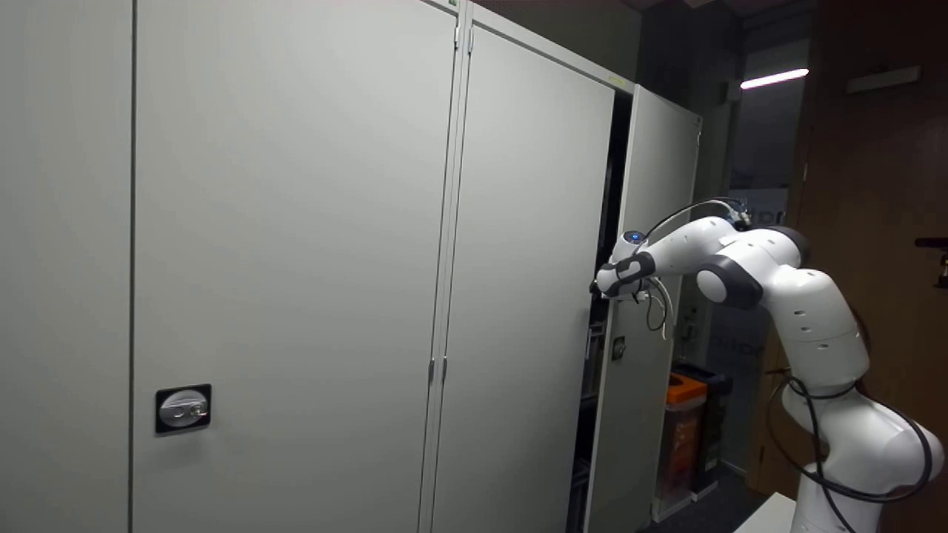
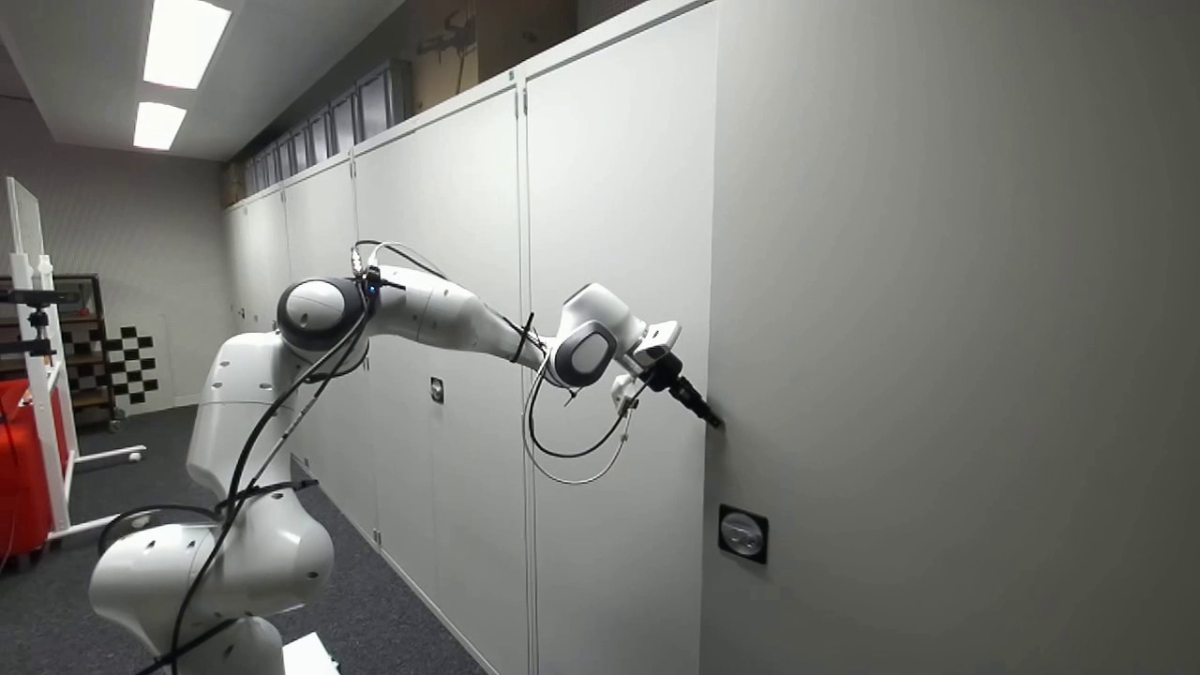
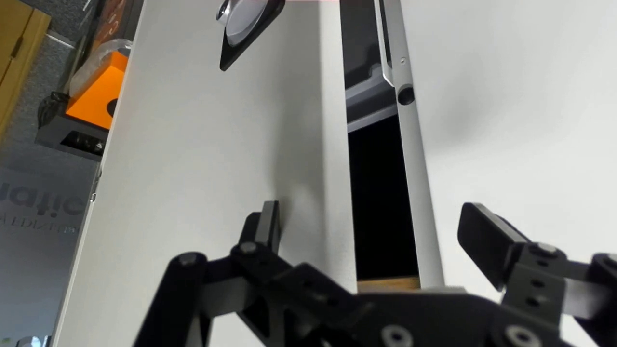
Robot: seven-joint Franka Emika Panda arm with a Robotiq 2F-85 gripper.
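Note:
My gripper is open and empty in the wrist view, its two black fingers spread either side of a dark gap between two cabinet doors. One finger is close to the face of a grey-white door with a black-and-silver handle; I cannot tell if it touches. The other finger is in front of the neighbouring door. In both exterior views my gripper is at the door edges, above the handle. The handled door stands slightly ajar; its gap shows dark shelving inside.
An orange-topped bin and a dark bin stand beyond the ajar door. More closed cabinets line the wall, with boxes on top. Loose cables hang below my wrist. A white stand and red object are behind.

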